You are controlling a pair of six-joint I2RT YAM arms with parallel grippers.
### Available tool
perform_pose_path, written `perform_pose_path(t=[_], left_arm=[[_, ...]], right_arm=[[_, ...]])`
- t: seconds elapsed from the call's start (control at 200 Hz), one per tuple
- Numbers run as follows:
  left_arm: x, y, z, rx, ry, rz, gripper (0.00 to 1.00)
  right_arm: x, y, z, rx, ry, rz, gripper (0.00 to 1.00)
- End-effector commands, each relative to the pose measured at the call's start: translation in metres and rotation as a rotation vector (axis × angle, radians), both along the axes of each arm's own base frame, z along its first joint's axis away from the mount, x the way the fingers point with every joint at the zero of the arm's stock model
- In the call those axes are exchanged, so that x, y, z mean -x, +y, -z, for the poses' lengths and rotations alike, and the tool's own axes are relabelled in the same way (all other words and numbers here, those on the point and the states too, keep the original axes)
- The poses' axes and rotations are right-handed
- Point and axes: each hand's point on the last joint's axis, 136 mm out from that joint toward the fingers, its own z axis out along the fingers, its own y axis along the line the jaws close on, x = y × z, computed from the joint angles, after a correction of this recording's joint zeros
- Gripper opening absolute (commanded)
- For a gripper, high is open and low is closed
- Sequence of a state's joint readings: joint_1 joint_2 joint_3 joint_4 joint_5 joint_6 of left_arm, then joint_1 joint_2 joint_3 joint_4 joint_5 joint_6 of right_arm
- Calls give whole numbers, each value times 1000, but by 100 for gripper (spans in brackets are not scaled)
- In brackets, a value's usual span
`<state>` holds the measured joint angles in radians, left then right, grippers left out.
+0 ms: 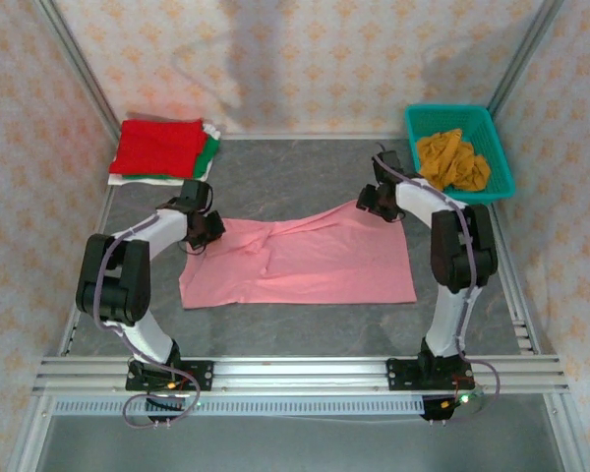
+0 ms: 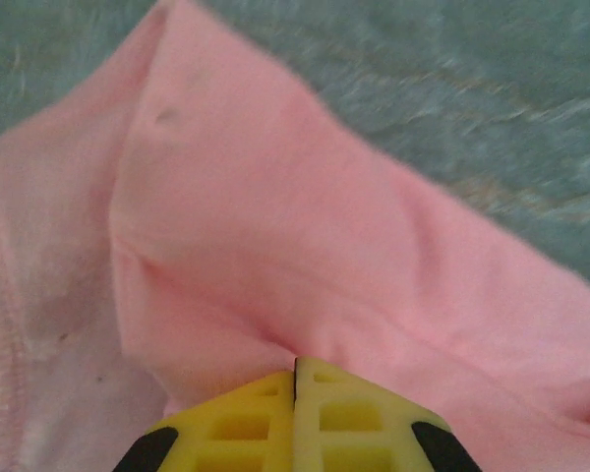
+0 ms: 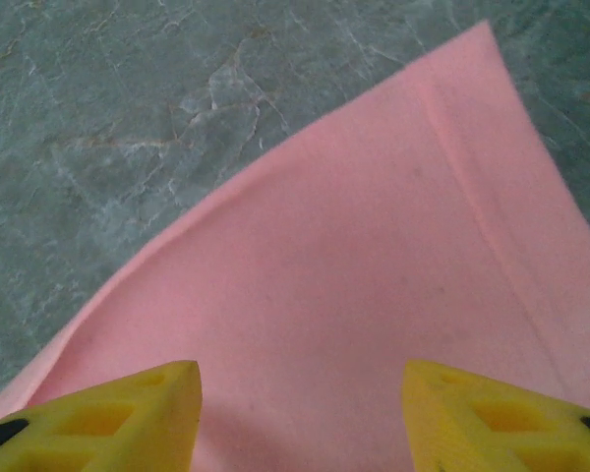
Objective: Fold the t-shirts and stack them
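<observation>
Pink t-shirt [image 1: 315, 264], left hand [image 2: 295, 362] pinching its fold close up, right hand [image 3: 300, 372] apart, folded stack [image 1: 159, 147] overhead

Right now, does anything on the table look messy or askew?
The pink shirt isn't flat: a crease bunches up in its far-left part, where the left gripper is shut on the cloth. The mustard shirt lies crumpled in the basket.

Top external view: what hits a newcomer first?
The pink cloth t-shirt spread across mid-table, with the left end effector shut on its left edge and the right end effector open over its far right corner. Then the folded red cloth t-shirt topping a stack at far left, and the mustard-orange cloth t-shirt crumpled in the teal plastic lattice basket far right.
</observation>
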<state>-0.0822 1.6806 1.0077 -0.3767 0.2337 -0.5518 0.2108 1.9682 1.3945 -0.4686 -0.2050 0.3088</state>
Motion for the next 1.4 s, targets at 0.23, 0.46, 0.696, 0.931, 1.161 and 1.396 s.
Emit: perform_pose_path(t=[0.23, 0.46, 0.696, 0.931, 1.161, 1.396], left_arm=[[-53, 0, -55, 38, -123, -33, 0], [-99, 6, -51, 58, -108, -44, 0], [-133, 6, -30, 30, -43, -19, 46], [-99, 26, -71, -62, -123, -69, 52], [-37, 36, -47, -104, -45, -86, 46], [-22, 32, -9, -88, 60, -75, 45]], right_arm=[[2, -21, 31, 107, 85, 81, 51], [5, -26, 45, 128, 113, 107, 51], [6, -27, 48, 137, 119, 106, 51], [7, -25, 40, 129, 105, 91, 51], [16, -25, 29, 112, 89, 79, 51], [19, -25, 20, 110, 76, 76, 52]])
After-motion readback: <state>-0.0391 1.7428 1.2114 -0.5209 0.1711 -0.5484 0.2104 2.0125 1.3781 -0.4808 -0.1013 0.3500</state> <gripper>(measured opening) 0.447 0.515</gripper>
